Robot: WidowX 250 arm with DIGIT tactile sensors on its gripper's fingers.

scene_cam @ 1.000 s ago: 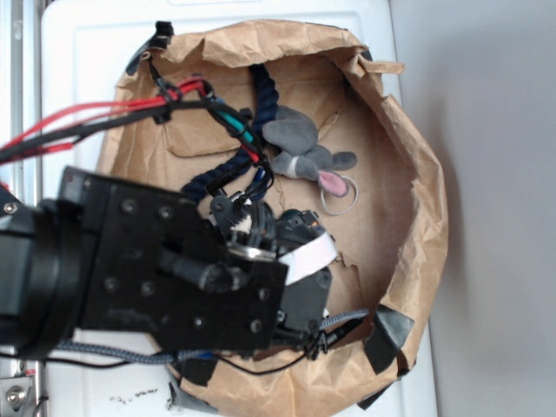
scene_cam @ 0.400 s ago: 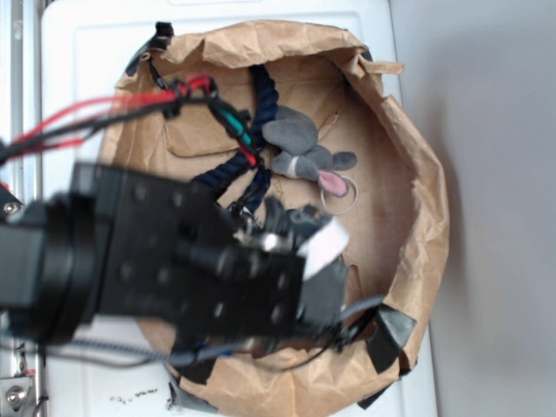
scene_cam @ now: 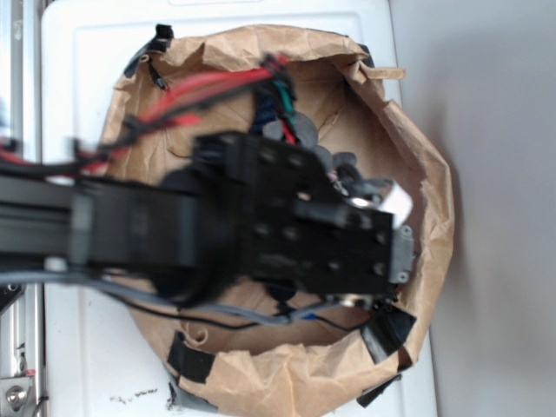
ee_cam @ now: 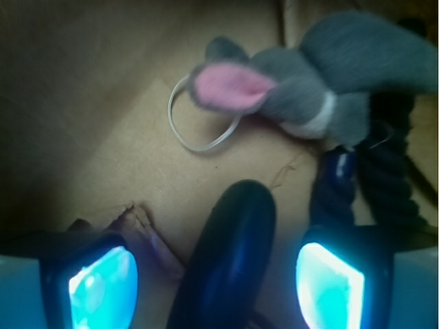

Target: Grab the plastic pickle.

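The plastic pickle, dark, glossy and oblong, lies on the brown paper floor in the wrist view. It runs from the bottom edge up to a rounded end. My gripper is open and straddles it. The glowing left pad and right pad stand apart from its sides, with gaps on both. In the exterior view my black arm covers the middle of the bag, so the pickle and the fingertips are hidden there.
A grey plush mouse with a pink ear lies just beyond the pickle, with a thin white ring beside it. Dark twisted rope lies close to the right pad. The crumpled paper bag rim encloses everything, with black tape at its lower right.
My arm has swung up and to the right across the bag. It now covers the ring and part of the mouse that showed before.
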